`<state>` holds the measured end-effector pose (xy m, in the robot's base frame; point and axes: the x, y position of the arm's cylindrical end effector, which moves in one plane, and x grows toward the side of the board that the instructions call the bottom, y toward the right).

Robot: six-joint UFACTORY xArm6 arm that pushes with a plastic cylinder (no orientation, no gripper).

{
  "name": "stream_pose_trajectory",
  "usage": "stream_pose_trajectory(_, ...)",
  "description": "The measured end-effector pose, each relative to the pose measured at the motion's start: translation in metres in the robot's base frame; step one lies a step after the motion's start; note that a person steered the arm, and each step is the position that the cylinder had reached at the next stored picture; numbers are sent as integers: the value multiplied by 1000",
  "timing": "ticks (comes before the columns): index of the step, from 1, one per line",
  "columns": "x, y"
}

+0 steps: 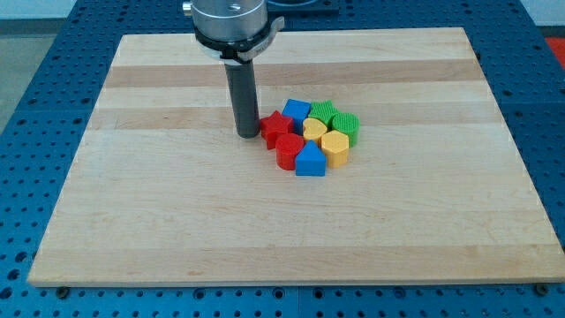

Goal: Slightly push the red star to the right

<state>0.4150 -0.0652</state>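
The red star (276, 126) lies on the wooden board (177, 203) at the left end of a tight cluster of blocks. My tip (247, 133) stands on the board just left of the red star, touching or almost touching its left point. Right of the star are a blue block (297, 110), a yellow heart (314, 129) and a green star-like block (323, 112). Below the star is a red round block (289, 151).
The cluster also holds a blue triangular block (310, 161), a yellow hexagonal block (335, 147) and a green round block (346, 125). The arm's round grey mount (231, 22) hangs directly above my tip. A blue perforated table (35, 106) surrounds the board.
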Motion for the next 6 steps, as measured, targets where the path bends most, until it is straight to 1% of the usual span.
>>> stream_pose_trajectory(6,0,5)
